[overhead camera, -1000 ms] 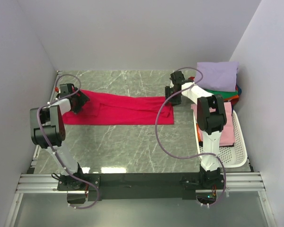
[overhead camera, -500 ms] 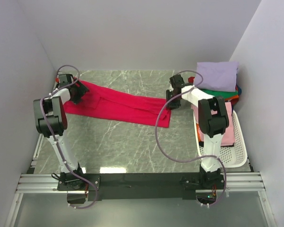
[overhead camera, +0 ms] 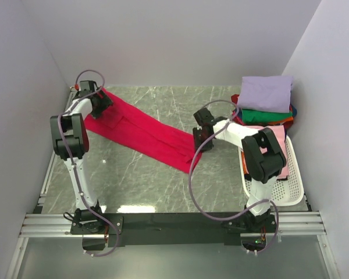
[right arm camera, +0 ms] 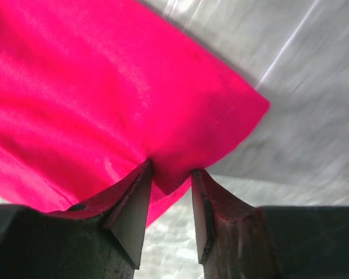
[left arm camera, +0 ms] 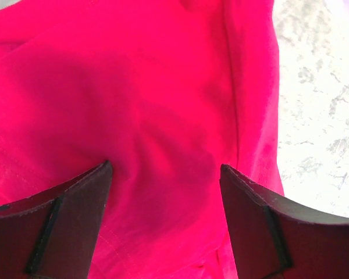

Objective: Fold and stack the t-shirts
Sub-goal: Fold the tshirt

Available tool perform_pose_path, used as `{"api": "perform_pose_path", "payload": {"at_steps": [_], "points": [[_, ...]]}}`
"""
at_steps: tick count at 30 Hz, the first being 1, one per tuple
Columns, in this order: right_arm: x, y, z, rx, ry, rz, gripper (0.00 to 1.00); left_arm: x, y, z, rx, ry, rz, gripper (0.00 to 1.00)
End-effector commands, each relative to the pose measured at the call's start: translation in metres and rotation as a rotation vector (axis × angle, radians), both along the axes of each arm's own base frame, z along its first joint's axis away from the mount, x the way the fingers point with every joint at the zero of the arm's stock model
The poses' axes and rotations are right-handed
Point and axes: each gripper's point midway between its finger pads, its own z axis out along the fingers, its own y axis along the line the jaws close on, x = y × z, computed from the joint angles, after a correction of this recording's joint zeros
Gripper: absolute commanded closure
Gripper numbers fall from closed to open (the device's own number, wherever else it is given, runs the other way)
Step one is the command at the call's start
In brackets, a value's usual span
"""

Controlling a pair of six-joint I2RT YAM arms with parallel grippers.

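From the top camera I see the crimson t-shirt (overhead camera: 144,131) drawn into a long band slanting across the counter (overhead camera: 151,183), one tool at each end. That view does not show how the fingers stand; the wrist cameras do.

My right tool (right arm camera: 170,168) is narrow but still part open at a fold of the shirt's edge. The rest of the cloth spreads away ahead of the tips, one corner ending just beyond them over bare marble.

My left tool (left arm camera: 166,168) stands wide, with the cloth under it and filling the gap between the tips. A seam runs past the right fingertip. I cannot tell whether the tips press on the cloth.

Only the top view shows the lavender t-shirt (overhead camera: 266,93) on a green t-shirt (overhead camera: 264,114), well beyond the right tool, and a pink t-shirt (overhead camera: 277,152) in the white basket (overhead camera: 295,187).
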Motion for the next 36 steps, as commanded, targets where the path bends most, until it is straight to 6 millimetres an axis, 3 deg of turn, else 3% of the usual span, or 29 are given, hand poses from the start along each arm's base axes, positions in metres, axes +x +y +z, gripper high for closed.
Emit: {"api": "perform_pose_path", "payload": {"at_steps": [1, 7, 11, 12, 14, 18, 21, 25, 26, 29, 31, 36], "points": [[-0.044, 0.002, -0.007, -0.033, 0.076, -0.007, 0.58, 0.006, -0.021, -0.008, 0.061, 0.035, -0.058, 0.18], [-0.078, 0.019, -0.007, 0.028, 0.085, 0.016, 0.53, 0.022, -0.073, -0.006, 0.07, 0.008, -0.155, 0.18], [-0.102, 0.045, -0.002, 0.125, 0.088, 0.081, 0.48, 0.035, -0.119, -0.008, 0.077, -0.019, -0.238, 0.17], [-0.112, 0.051, -0.002, 0.162, 0.113, 0.099, 0.47, 0.042, -0.135, 0.0, 0.079, -0.048, -0.263, 0.17], [-0.12, 0.064, 0.005, 0.212, 0.109, 0.137, 0.46, 0.048, -0.151, 0.0, 0.081, -0.068, -0.289, 0.17], [-0.136, 0.086, 0.025, 0.259, 0.096, 0.223, 0.45, 0.063, -0.188, 0.033, 0.085, -0.168, -0.361, 0.16], [-0.129, 0.088, 0.053, 0.257, 0.026, 0.246, 0.44, 0.067, -0.197, 0.067, 0.107, -0.237, -0.379, 0.16], [-0.104, 0.084, 0.104, 0.237, -0.146, 0.259, 0.41, 0.066, -0.171, 0.12, 0.201, -0.321, -0.298, 0.15], [-0.099, 0.083, 0.111, 0.228, -0.174, 0.263, 0.4, 0.063, -0.164, 0.146, 0.216, -0.361, -0.279, 0.14], [-0.071, 0.081, 0.129, 0.223, -0.26, 0.262, 0.37, 0.053, -0.139, 0.161, 0.246, -0.357, -0.226, 0.13], [-0.053, 0.08, 0.126, 0.216, -0.277, 0.263, 0.37, 0.047, -0.119, 0.153, 0.237, -0.303, -0.192, 0.13], [-0.01, 0.082, 0.116, 0.268, -0.311, 0.281, 0.37, 0.029, -0.083, 0.093, 0.187, -0.143, -0.168, 0.14]]}}
